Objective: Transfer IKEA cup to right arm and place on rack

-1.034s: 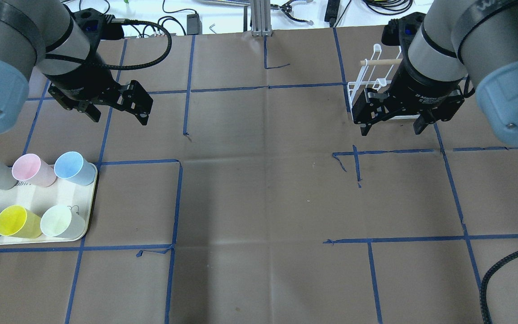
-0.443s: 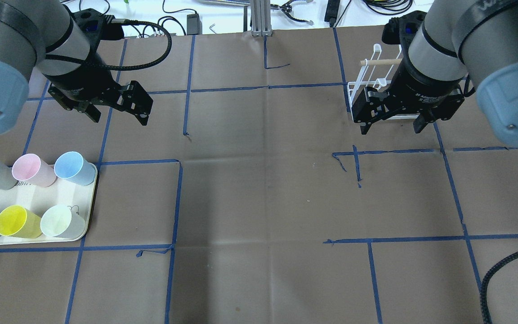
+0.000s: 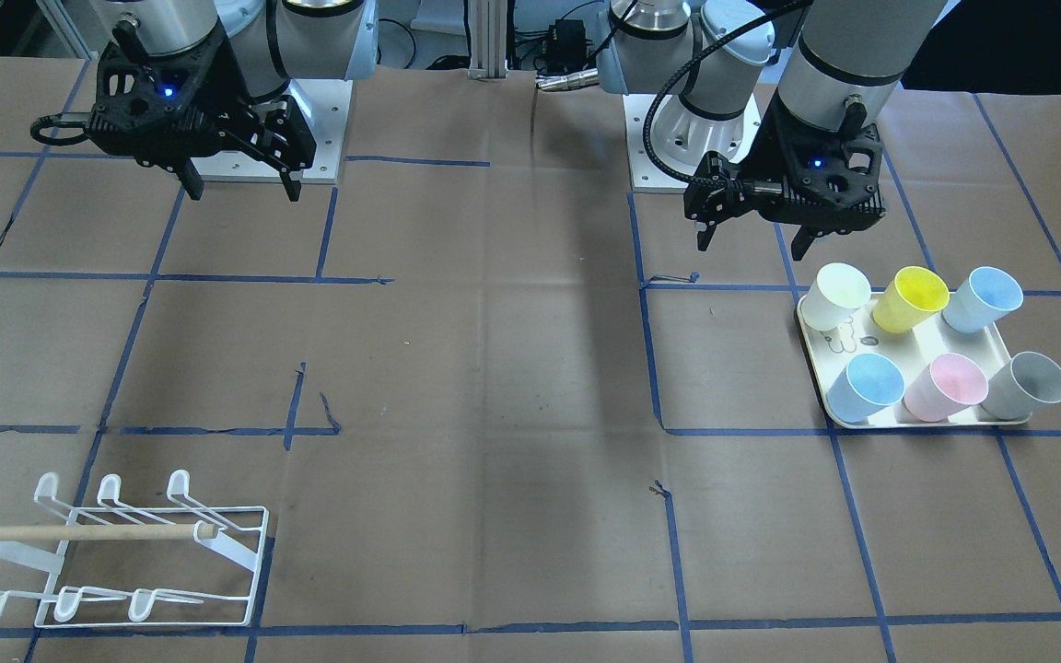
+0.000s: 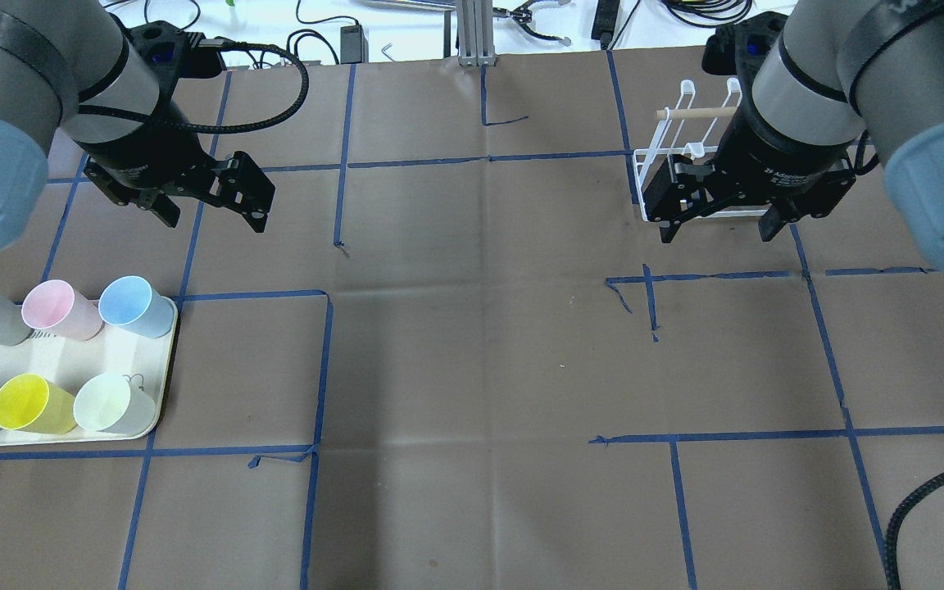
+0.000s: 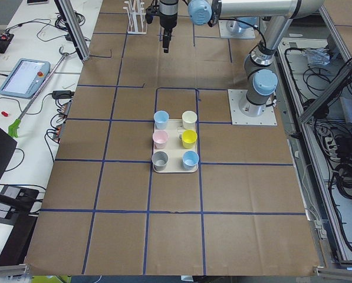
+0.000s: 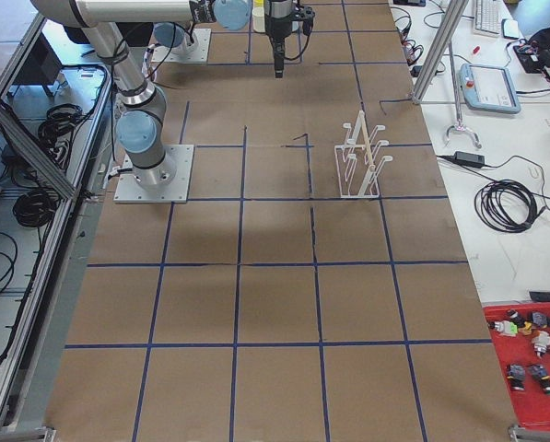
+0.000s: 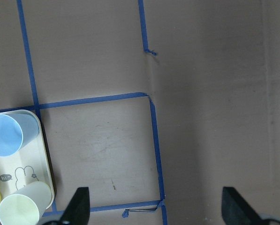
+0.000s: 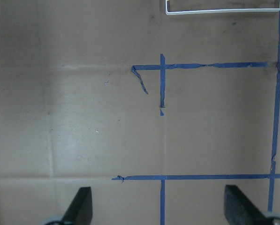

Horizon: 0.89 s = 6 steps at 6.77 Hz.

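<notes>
- Both arms have held almost still since the earlier frame; the left gripper [image 4: 214, 221] hangs beyond the tray [image 4: 62, 360], and the right gripper [image 4: 717, 236] hangs by the rack [image 3: 79, 531].
- You are at the approach step; both pairs of fingers stand spread wide and empty.
- All six cups [image 4: 134, 305] sit mouths-up on the tray, on the bench's left; next, lower the left fingers around one cup.
- Only "hi!" beside a rabbit drawing reads on the tray; no cup brand shows.

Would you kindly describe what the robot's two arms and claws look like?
Both arms are silver-grey tubes with pale blue joint caps: the left arm and the right arm. Each ends in a black two-finger claw, left claw and right claw. A black ribbed cable loops by the left wrist. The right claw's body bears small white lettering.
</notes>
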Motion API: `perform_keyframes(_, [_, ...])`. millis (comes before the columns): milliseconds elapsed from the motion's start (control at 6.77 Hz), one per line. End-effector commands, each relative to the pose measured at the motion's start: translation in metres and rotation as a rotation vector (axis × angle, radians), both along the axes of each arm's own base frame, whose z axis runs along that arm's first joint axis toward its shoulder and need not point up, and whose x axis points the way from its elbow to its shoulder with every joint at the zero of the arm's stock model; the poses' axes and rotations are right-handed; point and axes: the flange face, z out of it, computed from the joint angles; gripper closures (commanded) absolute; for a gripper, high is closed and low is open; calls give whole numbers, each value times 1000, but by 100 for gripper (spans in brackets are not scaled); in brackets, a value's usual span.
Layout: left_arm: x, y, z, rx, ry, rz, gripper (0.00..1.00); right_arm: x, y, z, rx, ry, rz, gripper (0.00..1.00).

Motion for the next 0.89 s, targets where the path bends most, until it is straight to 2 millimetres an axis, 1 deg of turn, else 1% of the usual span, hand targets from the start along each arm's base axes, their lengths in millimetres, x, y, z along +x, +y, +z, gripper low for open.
perform_keyframes(0, [41,-6,-6,11,3,35,1,1,-4,-8,9,2,2,0])
perform_keyframes(148, [68,-9,-7,16,2,45,1,1,-3,-4,1,0,0,0])
perform_keyframes(295, [101,-12,-9,19,1,45,1,0,-2,1,-9,0,-1,0])
perform_keyframes(443, [133,-17,-18,35,6,51,1,0,1,-1,7,3,-1,0])
perform_keyframes(591, [152,-28,-29,26,2,55,1,-1,1,-6,15,2,2,0])
perform_keyframes(739, [157,-40,-40,13,-4,38,1,-1,-4,-7,7,2,-1,0])
